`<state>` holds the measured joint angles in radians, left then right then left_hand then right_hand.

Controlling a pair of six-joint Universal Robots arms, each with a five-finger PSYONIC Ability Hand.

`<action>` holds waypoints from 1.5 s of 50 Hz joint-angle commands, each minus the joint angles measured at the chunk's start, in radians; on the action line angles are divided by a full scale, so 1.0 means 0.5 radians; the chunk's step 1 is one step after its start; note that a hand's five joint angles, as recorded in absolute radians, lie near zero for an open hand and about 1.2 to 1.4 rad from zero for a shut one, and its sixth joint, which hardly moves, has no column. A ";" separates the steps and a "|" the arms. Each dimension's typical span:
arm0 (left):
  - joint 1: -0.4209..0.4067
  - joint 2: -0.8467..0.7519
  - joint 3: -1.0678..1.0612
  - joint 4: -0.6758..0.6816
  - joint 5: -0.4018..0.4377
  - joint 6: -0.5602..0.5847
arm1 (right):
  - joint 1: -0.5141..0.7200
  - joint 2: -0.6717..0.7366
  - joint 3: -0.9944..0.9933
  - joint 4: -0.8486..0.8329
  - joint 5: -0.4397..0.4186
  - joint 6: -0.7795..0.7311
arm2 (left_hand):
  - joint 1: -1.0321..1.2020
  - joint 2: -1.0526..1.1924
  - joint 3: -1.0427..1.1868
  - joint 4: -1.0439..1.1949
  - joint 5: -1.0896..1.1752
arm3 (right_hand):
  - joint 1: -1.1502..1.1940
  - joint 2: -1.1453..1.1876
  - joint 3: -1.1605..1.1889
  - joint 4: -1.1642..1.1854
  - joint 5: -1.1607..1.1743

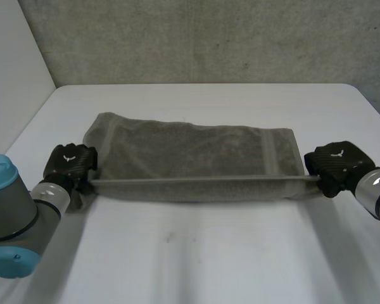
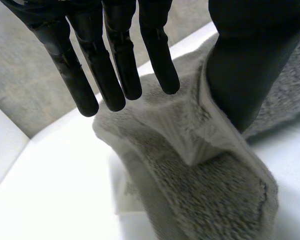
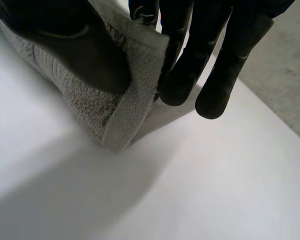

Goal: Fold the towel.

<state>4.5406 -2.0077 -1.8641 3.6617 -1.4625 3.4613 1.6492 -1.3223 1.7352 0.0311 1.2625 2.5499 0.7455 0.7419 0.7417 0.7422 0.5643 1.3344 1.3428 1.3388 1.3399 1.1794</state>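
A grey towel (image 1: 190, 155) lies folded lengthwise across the white table (image 1: 209, 253). Its near edge runs taut between my two hands. My left hand (image 1: 69, 163) is at the towel's left end. In the left wrist view its fingers (image 2: 115, 65) are straight and spread, lifted off the towel (image 2: 210, 195), while the thumb (image 2: 250, 60) leans against a raised corner. My right hand (image 1: 334, 161) is at the right end. There the towel's hemmed corner (image 3: 125, 95) is pinched between the thumb (image 3: 70, 45) and the curled fingers (image 3: 225, 55).
A grey wall (image 1: 209, 38) stands behind the table's far edge, and a white panel (image 1: 12, 69) closes off the left side. Bare tabletop stretches in front of the towel and beyond it.
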 commanded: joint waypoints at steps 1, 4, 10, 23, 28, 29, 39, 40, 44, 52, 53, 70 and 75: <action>0.021 -0.025 0.001 0.073 -0.011 0.005 | -0.095 -0.052 0.097 -0.090 -0.129 0.131 | 0.140 0.147 0.147 0.146 0.153 | 0.124 0.107 0.115 0.113 0.085; 0.024 -0.025 -0.024 0.073 -0.014 0.005 | -0.120 -0.052 0.101 -0.099 -0.129 0.131 | 0.140 0.147 0.147 0.146 0.153 | 0.124 0.107 0.115 0.113 0.085; 0.058 0.005 -0.082 0.073 -0.014 0.008 | -0.197 -0.055 0.094 -0.142 -0.135 0.125 | 0.140 0.147 0.147 0.146 0.153 | 0.124 0.107 0.115 0.113 0.085; 0.135 0.119 -0.177 0.030 -0.011 0.014 | -0.240 -0.055 0.094 -0.182 -0.123 0.107 | 0.151 0.159 0.159 0.158 0.165 | 0.124 0.107 0.115 0.113 0.085; 0.175 0.165 -0.220 0.009 -0.005 0.020 | -0.243 -0.055 0.085 -0.179 -0.132 0.107 | 0.344 0.351 0.352 0.351 0.357 | 0.124 0.107 0.115 0.113 0.085; 0.175 0.165 -0.220 0.009 -0.005 0.020 | -0.243 -0.055 0.085 -0.179 -0.132 0.107 | 0.345 0.352 0.353 0.352 0.359 | 0.124 0.107 0.115 0.113 0.085; 0.184 0.269 -0.239 -0.257 0.020 0.020 | -0.230 -0.058 0.067 -0.102 -0.132 0.046 | 1.301 1.309 1.309 1.308 1.315 | 0.124 0.107 0.115 0.113 0.085; 0.184 0.269 -0.239 -0.258 0.020 0.020 | -0.230 -0.058 0.067 -0.102 -0.132 0.045 | 1.301 1.309 1.309 1.308 1.315 | 0.124 0.107 0.115 0.113 0.085; 0.178 0.416 -0.318 -0.478 0.023 0.017 | -0.258 -0.083 0.009 0.200 -0.138 -0.166 | 1.301 1.309 1.309 1.308 1.315 | 0.124 0.107 0.115 0.113 0.085; 0.266 1.084 -0.634 -0.770 0.029 0.029 | -0.457 -0.291 0.030 0.863 -0.181 -0.721 | 1.301 1.309 1.309 1.308 1.315 | 0.124 0.107 0.115 0.113 0.085; 0.267 1.085 -0.635 -0.770 0.029 0.029 | -0.533 -0.352 0.039 0.977 -0.230 -0.804 | 1.301 1.309 1.309 1.308 1.315 | 0.124 0.107 0.115 0.113 0.085; 0.353 1.198 -0.482 -0.943 0.204 0.195 | -0.780 -0.153 -0.341 1.291 -0.712 -0.927 | 1.301 1.309 1.309 1.308 1.315 | 0.124 0.107 0.115 0.113 0.085; 0.126 0.507 0.045 -0.746 0.161 0.186 | -0.482 0.242 -0.688 1.236 -0.347 -0.743 | 1.301 1.309 1.309 1.308 1.315 | 0.124 0.107 0.115 0.113 0.085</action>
<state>4.7021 -1.4420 -2.0696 3.1936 -1.3671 3.5621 1.2811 -1.3832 1.5367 0.6837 0.9336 2.1006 1.1850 1.2175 1.2166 1.2177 1.0253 1.3344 1.3428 1.3388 1.3398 1.1805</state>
